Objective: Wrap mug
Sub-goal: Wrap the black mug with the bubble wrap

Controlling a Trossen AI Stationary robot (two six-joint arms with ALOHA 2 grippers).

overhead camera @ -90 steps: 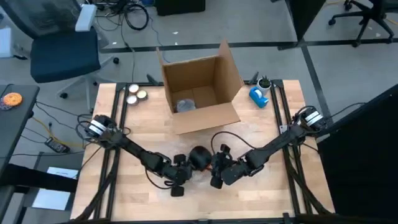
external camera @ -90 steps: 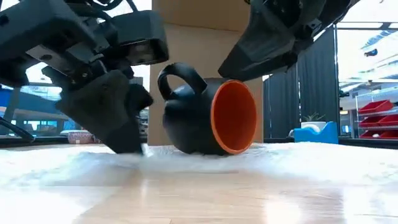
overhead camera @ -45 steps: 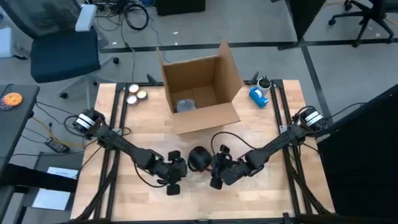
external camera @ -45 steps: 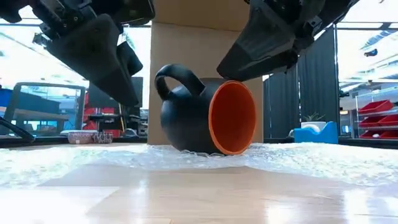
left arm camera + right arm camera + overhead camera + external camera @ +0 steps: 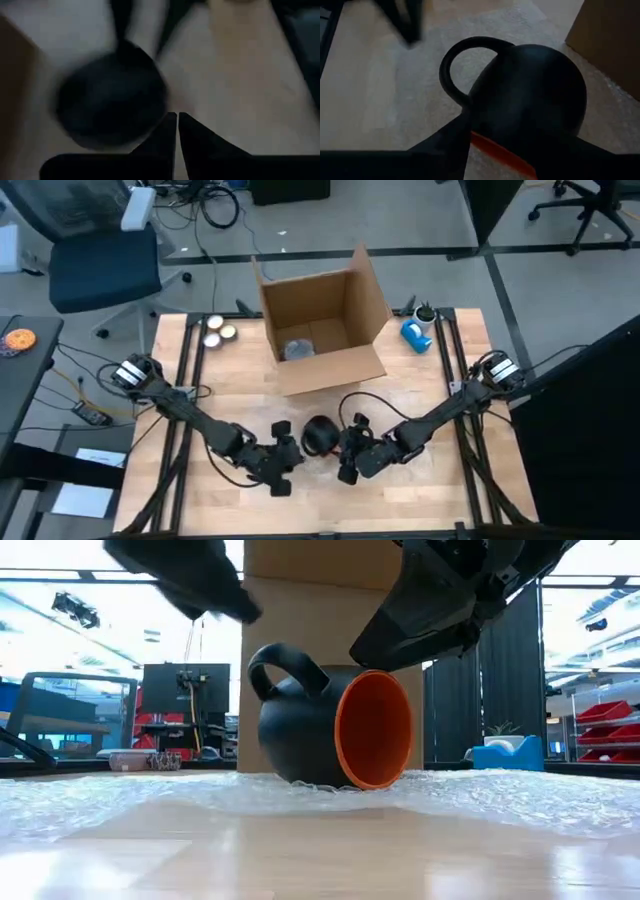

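Just in front of the open brown cardboard box (image 5: 322, 328), the black ceramic mug with orange inside (image 5: 330, 726) lies sideways on clear bubble wrap (image 5: 500, 795). My right gripper (image 5: 347, 455) sits partly open at its rim; my left gripper (image 5: 280, 472), fingers pressed together, hovers beside it. I judge the mug rigid, breakable and prone to rolling, the wrap limp: lift its loose edge.

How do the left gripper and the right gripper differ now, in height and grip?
The left gripper hangs raised, clear of the black mug with orange inside; the right gripper sits low at its rim. The left gripper is shut on nothing; the right gripper is partly open at the mug's rim. Both are dark and close to the mug.
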